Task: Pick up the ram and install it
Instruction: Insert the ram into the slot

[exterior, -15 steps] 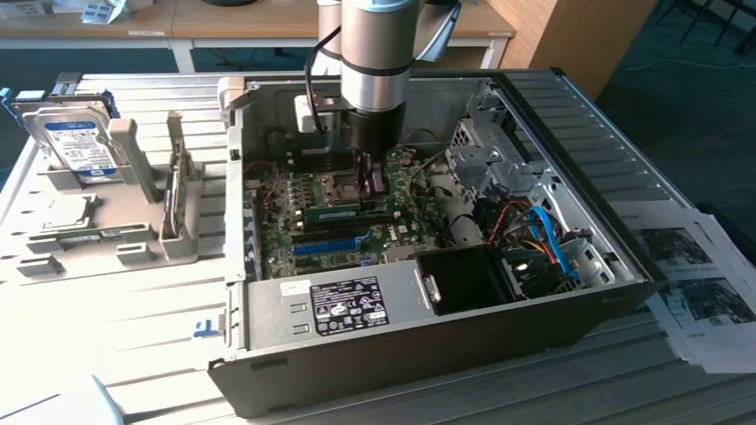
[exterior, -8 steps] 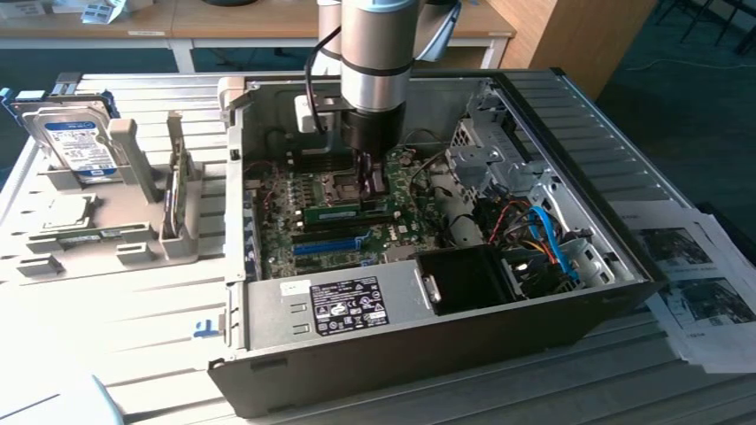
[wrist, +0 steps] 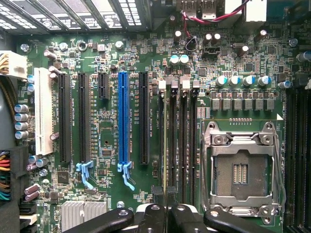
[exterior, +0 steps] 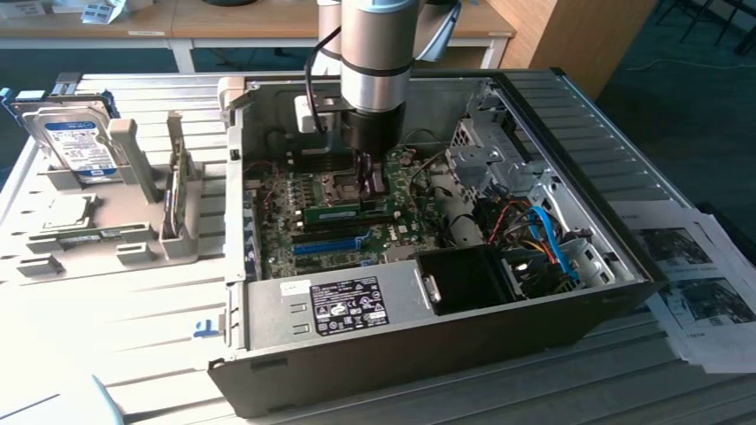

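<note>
The ram (exterior: 343, 213) is a thin green stick standing on edge across the motherboard inside the open computer case (exterior: 390, 341). My gripper (exterior: 368, 190) reaches straight down into the case, and its dark fingers come down on the stick's top edge. In the wrist view the two black fingers (wrist: 150, 218) are almost together, with the gripper (wrist: 166, 213) shut on the ram (wrist: 166, 194), seen edge-on as a thin pale line. That line runs along the leftmost of the black memory slots (wrist: 173, 141). I cannot tell whether the stick is fully seated.
An empty processor socket (wrist: 240, 172) lies beside the memory slots, and a bright-blue slot (wrist: 122, 121) on the other side. A black fan shroud (exterior: 473, 274) and blue cables (exterior: 550, 239) crowd the case. A grey tray (exterior: 130, 252) holds a hard drive (exterior: 77, 146). Papers (exterior: 697, 283) lie outside.
</note>
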You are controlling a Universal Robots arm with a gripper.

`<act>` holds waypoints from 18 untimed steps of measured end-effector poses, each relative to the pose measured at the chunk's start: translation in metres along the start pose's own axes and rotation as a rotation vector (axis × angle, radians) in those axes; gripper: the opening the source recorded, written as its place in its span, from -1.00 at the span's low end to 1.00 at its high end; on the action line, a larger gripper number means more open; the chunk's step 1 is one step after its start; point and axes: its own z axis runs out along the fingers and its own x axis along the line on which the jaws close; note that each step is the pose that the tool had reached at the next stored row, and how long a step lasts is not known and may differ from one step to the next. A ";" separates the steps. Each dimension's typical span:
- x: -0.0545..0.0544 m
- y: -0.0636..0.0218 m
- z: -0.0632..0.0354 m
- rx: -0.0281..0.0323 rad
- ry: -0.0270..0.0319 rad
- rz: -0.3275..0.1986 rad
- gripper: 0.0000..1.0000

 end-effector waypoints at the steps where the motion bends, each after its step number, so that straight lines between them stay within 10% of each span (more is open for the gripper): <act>1: 0.000 0.0000 0.0000 0.0000 0.0000 0.000 -0.76; 18: 0.000 0.0001 0.0000 0.0007 -0.0003 -0.012 -0.76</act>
